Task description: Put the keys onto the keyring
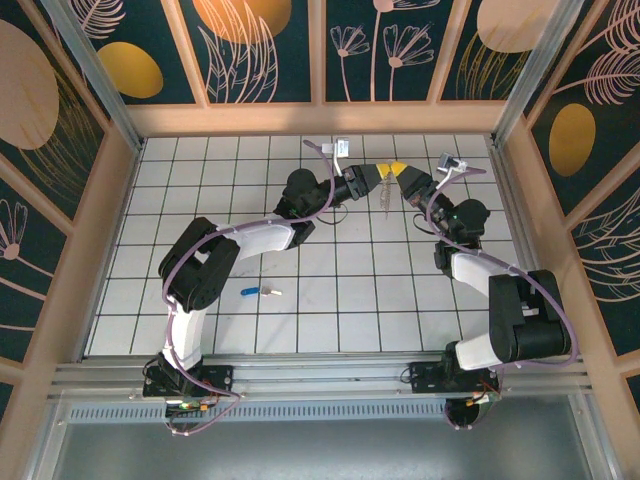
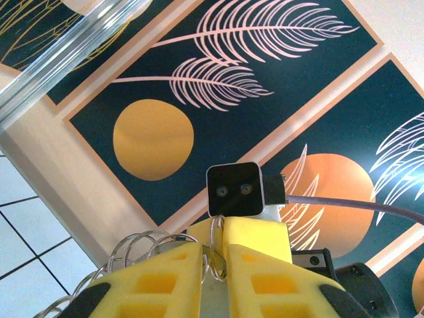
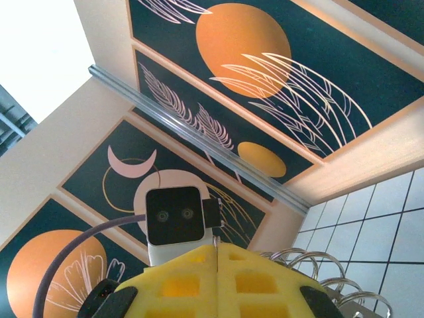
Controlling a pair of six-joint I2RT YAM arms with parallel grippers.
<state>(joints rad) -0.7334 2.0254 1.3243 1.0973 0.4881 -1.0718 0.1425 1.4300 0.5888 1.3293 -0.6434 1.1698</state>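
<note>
The key [image 1: 258, 292], silver with a blue head, lies flat on the white tiles in front of the left arm, away from both grippers. The two grippers meet tip to tip above the far middle of the floor, with the keyring [image 1: 385, 200] hanging between them. In the left wrist view, my left gripper [image 2: 215, 246] has its yellow fingers closed to a narrow gap on the thin metal ring [image 2: 218, 232]. My right gripper [image 3: 217, 246] is shut on the same ring's edge, its pads pressed together. In the top view the left gripper [image 1: 376, 180] faces the right gripper [image 1: 398, 172].
Several loose wire rings [image 2: 132, 255] fan out beside the left fingers, and more rings [image 3: 311, 262] sit beside the right fingers. Patterned walls [image 1: 320, 50] enclose the tiled floor [image 1: 340, 300] on three sides. A metal rail [image 1: 320, 375] runs along the near edge.
</note>
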